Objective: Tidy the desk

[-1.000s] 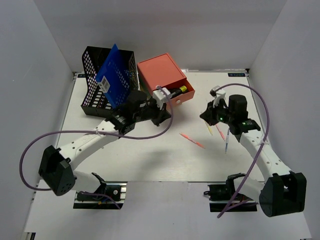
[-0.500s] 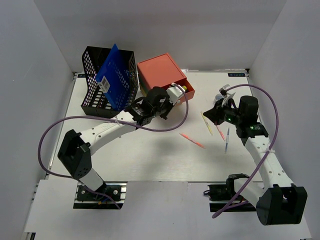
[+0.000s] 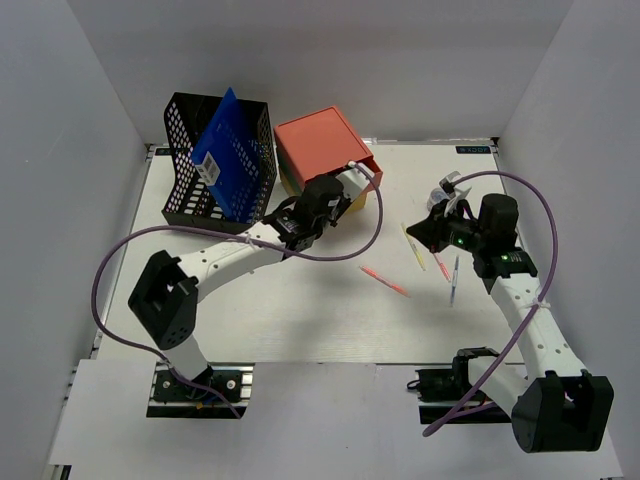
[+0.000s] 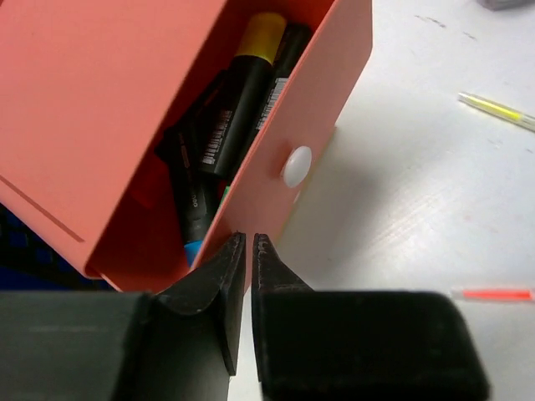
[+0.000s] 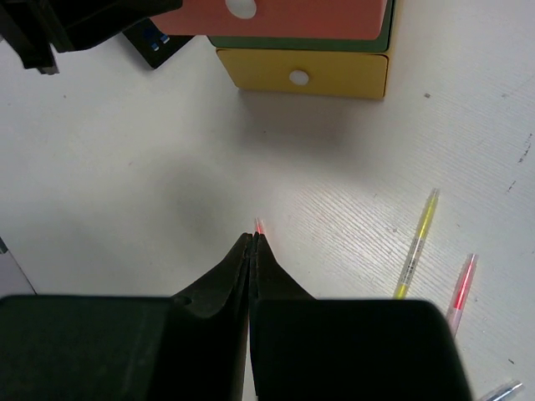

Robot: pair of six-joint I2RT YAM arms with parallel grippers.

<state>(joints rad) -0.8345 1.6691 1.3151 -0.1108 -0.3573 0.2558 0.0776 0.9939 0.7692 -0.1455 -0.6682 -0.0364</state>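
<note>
On the white desk [image 3: 300,320] stands a coral-topped drawer box [image 3: 320,145]. Its top drawer [image 4: 276,167] is pulled out and holds black markers [image 4: 251,92], one with a yellow cap. My left gripper [image 4: 248,241] hovers at the drawer's near corner, jaws a sliver apart with nothing between them. Loose pens lie on the desk: red [image 3: 385,281], yellow [image 3: 413,246], pink [image 3: 440,265] and blue [image 3: 454,280]. My right gripper [image 5: 255,238] is shut above the desk beside the pens. A red tip shows just past its fingertips.
A black mesh organiser [image 3: 190,150] with a blue folder [image 3: 232,155] leaning in it stands at the back left, beside the drawer box. The box's yellow lower drawer [image 5: 301,71] is closed. White walls enclose the desk on three sides.
My left arm has reached forward to the drawer. The yellow-capped marker still lies inside, and the arm's jaws have parted slightly. The right arm shifted a little to the right.
</note>
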